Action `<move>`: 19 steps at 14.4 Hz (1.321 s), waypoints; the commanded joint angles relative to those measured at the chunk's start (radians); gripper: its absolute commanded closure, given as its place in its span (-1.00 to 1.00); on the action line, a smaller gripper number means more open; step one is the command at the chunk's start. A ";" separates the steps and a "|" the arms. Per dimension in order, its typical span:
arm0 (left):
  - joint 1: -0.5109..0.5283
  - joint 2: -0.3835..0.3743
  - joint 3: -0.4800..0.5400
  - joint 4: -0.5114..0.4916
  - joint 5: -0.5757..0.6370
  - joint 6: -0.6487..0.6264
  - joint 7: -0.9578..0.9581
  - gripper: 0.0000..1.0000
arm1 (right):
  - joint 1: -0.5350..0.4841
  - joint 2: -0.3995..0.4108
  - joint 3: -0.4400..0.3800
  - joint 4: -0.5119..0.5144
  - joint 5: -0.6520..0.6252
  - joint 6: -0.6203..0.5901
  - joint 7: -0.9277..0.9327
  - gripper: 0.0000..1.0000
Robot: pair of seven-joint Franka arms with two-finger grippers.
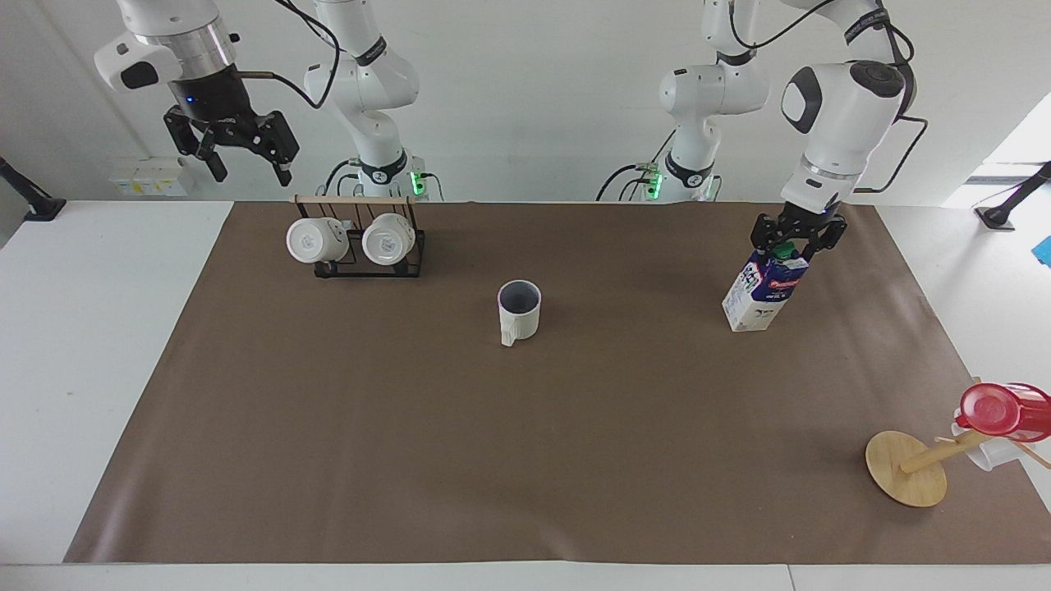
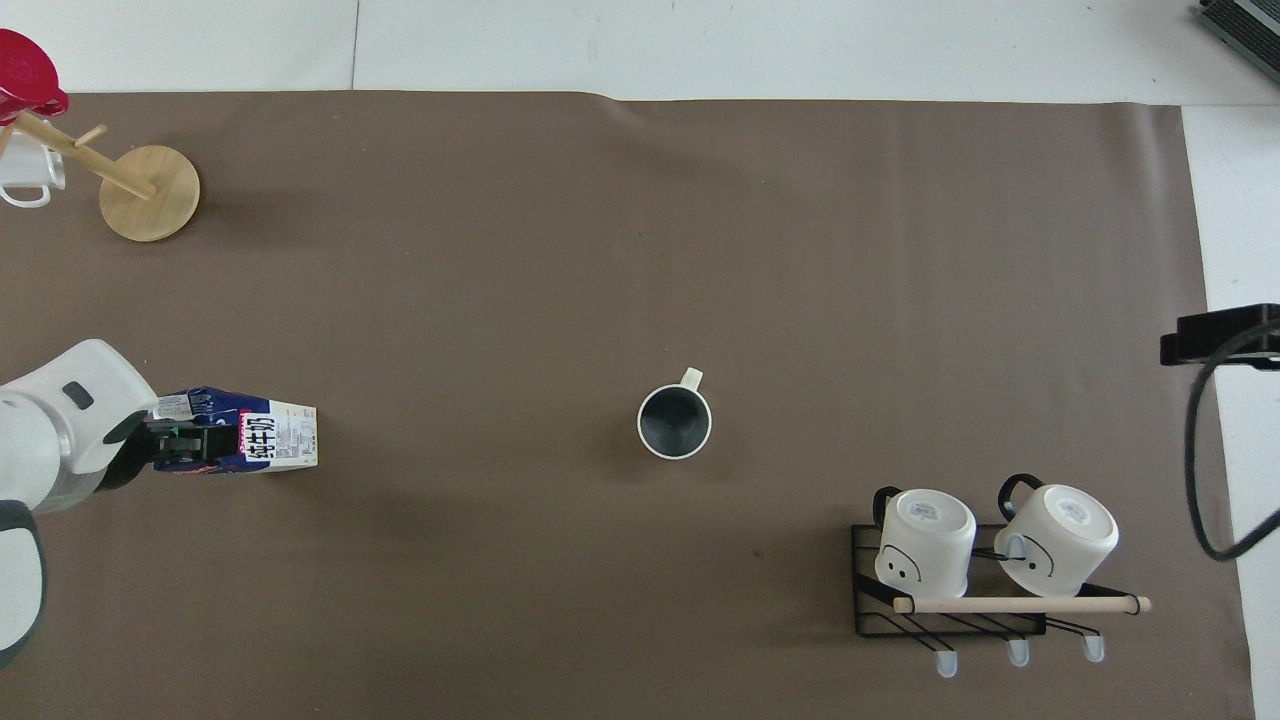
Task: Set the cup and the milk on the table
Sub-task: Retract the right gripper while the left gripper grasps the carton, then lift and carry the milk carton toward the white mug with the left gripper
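Cup (image 1: 519, 311): upright mid-sheet, handle pointing away from the robots; dark inside seen in both views.
Milk (image 1: 764, 289): standing toward the left arm's end; green cap clear only in the facing view.
Left gripper (image 1: 796, 243): fingers around the carton top; grip not discernible.
Right gripper (image 1: 240, 153): raised, jaws spread, empty.
Table (image 1: 98, 345): brown sheet (image 1: 460, 443) bare around the cup.

Plain white wall (image 1: 525, 98) w/ outlet strip (image 1: 149, 177) below the raised right hand (image 1: 233, 156); bright daylight at the left-arm end.
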State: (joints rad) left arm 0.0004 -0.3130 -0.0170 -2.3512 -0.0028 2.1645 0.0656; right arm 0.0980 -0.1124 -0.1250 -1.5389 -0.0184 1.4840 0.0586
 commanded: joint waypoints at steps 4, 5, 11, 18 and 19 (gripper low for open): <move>0.010 -0.011 -0.008 -0.023 -0.003 0.026 0.022 -0.49 | -0.003 -0.003 0.002 0.002 0.011 -0.050 -0.051 -1.00; 0.010 -0.011 -0.008 -0.023 -0.005 0.026 0.022 -0.46 | -0.003 -0.007 0.001 -0.013 0.009 -0.050 -0.051 -1.00; 0.003 -0.011 -0.008 -0.023 -0.005 0.021 0.020 -0.28 | 0.003 -0.020 0.002 -0.043 -0.011 -0.033 -0.045 -1.00; 0.006 -0.009 -0.008 0.010 -0.005 -0.009 0.020 -0.17 | -0.011 0.053 0.001 0.016 0.031 -0.036 -0.045 -1.00; 0.006 -0.008 -0.008 0.021 -0.005 -0.020 0.020 -0.07 | -0.009 0.050 -0.001 0.013 0.028 -0.039 -0.048 -1.00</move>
State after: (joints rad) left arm 0.0029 -0.3133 -0.0242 -2.3475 -0.0028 2.1640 0.0733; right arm 0.0991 -0.0811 -0.1248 -1.5425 -0.0139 1.4353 0.0335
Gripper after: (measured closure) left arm 0.410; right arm 0.000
